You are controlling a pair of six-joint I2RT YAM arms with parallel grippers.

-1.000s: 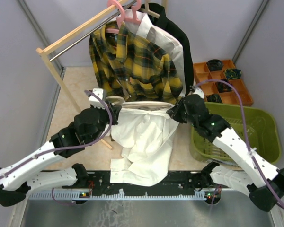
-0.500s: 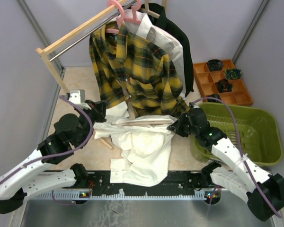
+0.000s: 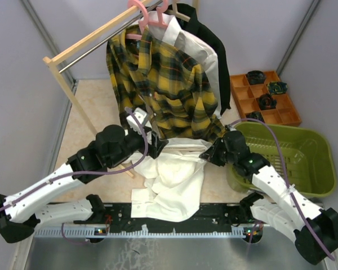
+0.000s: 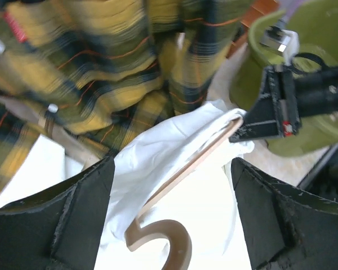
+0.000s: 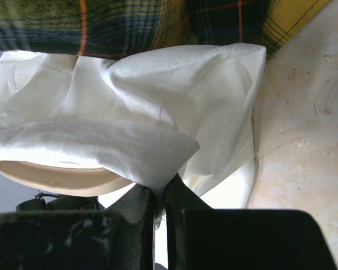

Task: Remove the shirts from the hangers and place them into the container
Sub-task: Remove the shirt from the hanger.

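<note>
A white shirt (image 3: 174, 174) droops between my two grippers, still draped over a pale beige hanger (image 4: 183, 171) whose hook (image 4: 172, 242) lies between the wide-open jaws of my left gripper (image 4: 172, 225); nothing is pinched there. My right gripper (image 5: 160, 194) is shut on a fold of the white shirt (image 5: 158, 112) at the hanger's far end (image 5: 56, 175). From above, the left gripper (image 3: 159, 147) and right gripper (image 3: 209, 153) flank the shirt's shoulders. A yellow-and-green plaid shirt (image 3: 163, 84) and another white shirt hang on the rack from pink hangers (image 3: 142, 14), a black shirt from a beige one. The olive-green container (image 3: 318, 169) stands at the right.
The wooden rack with its metal bar (image 3: 84, 48) crosses the back left, one leg (image 3: 73, 95) slanting down beside my left arm. An orange compartment tray (image 3: 241, 93) with dark items sits behind the container. The plaid shirt's hem hangs just above both grippers.
My left gripper let go of the shirt's left shoulder, opened wide and swung right to the hanger's hook. The right gripper has kept its grip but moved lower.
</note>
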